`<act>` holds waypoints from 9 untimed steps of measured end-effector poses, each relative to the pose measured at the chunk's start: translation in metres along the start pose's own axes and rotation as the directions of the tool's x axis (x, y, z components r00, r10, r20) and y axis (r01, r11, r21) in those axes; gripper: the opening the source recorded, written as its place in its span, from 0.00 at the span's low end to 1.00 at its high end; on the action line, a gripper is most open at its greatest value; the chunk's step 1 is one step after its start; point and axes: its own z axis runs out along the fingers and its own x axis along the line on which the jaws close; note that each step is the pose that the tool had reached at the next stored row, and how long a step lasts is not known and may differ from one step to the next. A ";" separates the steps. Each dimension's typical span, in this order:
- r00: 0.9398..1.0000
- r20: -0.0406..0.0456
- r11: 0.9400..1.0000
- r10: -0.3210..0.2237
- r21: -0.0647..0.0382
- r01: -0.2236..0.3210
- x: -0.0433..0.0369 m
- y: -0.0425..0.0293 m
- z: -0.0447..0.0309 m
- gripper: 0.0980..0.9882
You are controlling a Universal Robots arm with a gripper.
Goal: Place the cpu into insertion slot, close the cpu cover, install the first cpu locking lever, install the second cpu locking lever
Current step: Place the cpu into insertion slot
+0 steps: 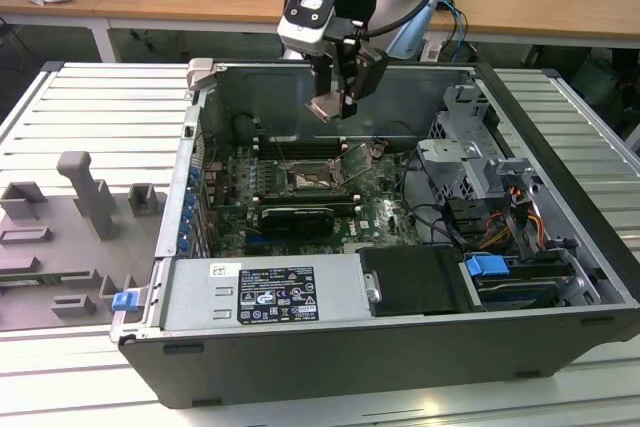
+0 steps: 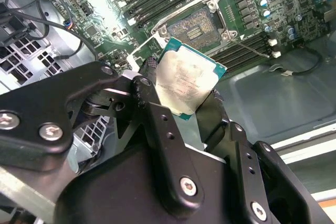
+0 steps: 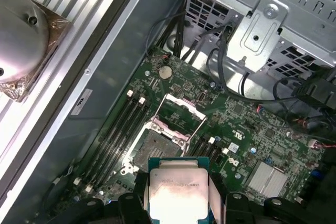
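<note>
1. Exterior view: the gripper (image 1: 338,99) hangs over the open computer case (image 1: 330,367), well above the green board (image 1: 390,215).
2. The pincer is clamped on the cpu (image 1: 327,107). In the first wrist view its fingers (image 3: 140,199) press two opposite edges of the chip, which is tilted rather than level.
3. The insertion slot (image 3: 155,145) lies bare on the board below, apart from the chip. The cpu cover (image 3: 185,103) stands swung open beside it.
4. Risk, as I judge it: a tilted chip could land corner-first and bend the contacts in the socket.
5. Risk: the grip is on the edges only, so a jolt could let the chip slip or rotate, and it would then sit skewed.
6. Risk: the raised cover and the thin lever (image 2: 245,48) stand close to the slot, and a finger could snag either on the way down.
7. I cannot tell from these views whether the chip's orientation matches the socket; a mismatch would stop it seating.
</note>
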 end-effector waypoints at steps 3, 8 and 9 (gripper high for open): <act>1.000 0.001 1.000 0.000 0.002 0.000 -0.0001 0.0002 0.0004 0.50; 1.000 -0.001 1.000 0.004 0.008 -0.004 -0.0001 0.0002 0.0009 0.50; 1.000 -0.001 1.000 0.007 0.008 -0.007 -0.0002 0.0002 0.0009 0.50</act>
